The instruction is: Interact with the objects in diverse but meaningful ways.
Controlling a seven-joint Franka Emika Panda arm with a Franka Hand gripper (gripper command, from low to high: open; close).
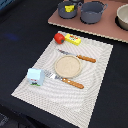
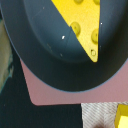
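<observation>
The wrist camera is looking straight down into a grey pot (image 2: 45,45) holding the holed yellow cheese wedge (image 2: 85,22); in the exterior view that pot (image 1: 67,9) is sitting on the pink tray (image 1: 107,31) at the far side of the bench. The arm itself is appearing in neither view, so I cannot tell how the jaws are standing or whether they are holding anything. Judging by the framing, the step in hand is approaching the cheese (probably to lift it out). The next move is calling for a descent centred on the wedge, clearing the pot's rim.
</observation>
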